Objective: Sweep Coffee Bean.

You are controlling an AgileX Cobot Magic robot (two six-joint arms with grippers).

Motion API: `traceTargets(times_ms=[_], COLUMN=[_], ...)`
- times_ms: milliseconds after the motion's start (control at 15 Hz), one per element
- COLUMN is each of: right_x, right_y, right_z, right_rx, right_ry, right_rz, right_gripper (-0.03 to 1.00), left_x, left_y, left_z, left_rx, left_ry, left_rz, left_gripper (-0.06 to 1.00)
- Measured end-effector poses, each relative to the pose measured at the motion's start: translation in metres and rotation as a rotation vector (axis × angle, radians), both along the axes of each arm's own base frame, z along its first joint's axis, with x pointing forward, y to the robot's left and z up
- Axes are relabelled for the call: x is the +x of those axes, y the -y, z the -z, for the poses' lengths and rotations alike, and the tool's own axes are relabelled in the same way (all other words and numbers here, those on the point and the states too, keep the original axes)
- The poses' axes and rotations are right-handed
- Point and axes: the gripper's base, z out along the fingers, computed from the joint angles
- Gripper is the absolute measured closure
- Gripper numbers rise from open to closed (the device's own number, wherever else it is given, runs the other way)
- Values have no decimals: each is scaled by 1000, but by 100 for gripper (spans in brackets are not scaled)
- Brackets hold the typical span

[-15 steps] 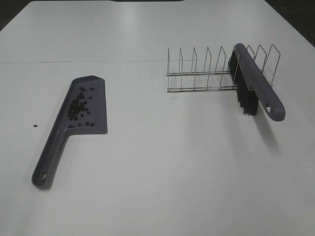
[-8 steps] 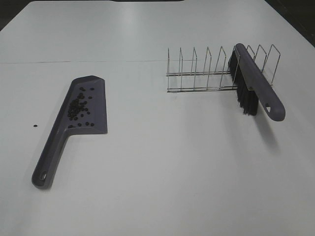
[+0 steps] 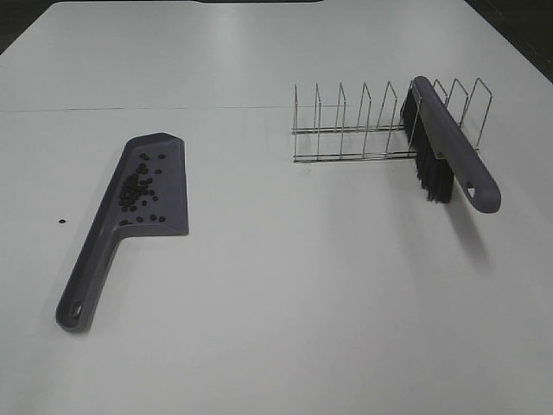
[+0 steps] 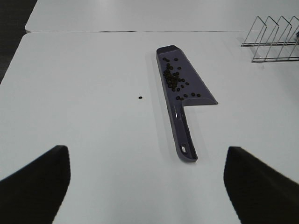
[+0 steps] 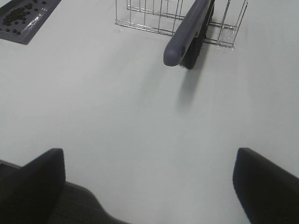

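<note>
Coffee beans point(image 3: 136, 190): tiny, dark, roundish, clustered in purple dustpan point(image 3: 164, 216); one stray point(image 3: 61, 220) on table. Both grippers spread wide, empty.

Bright, even overhead light, soft shadows, mild glare on the table point(image 3: 276, 303); wrist views slightly soft.

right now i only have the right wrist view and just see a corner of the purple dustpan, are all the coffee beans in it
Observer: No. One dark brown coffee bean lies alone on the white table. It is apart from the purple plastic dustpan, on its left in the exterior high view.
Operator: ok which way does the pan's handle point
Observer: The long purple handle points toward the near edge of the table, on the left arm's side.
Operator: is the left end effector near it
Observer: The left end effector is open, short of the handle's tip and touching nothing.
</note>
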Motion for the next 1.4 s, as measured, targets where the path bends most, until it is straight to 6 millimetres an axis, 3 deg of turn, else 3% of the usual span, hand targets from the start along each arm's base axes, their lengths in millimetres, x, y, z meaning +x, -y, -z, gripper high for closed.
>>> traceTargets(times_ms=[667,1400], right_x=[0,0], right_y=[-1,-1], right_z=[0,0], right_rx=[-2,-2], right_ry=[0,0], right_rz=[-10,-10], right_gripper=[11,11], left_x=[-1,-1], left_y=[1,2], left_z=[0,0], left_rx=[1,2], left_ry=[0,0], left_rz=[-179,-181], left_gripper=[13,13])
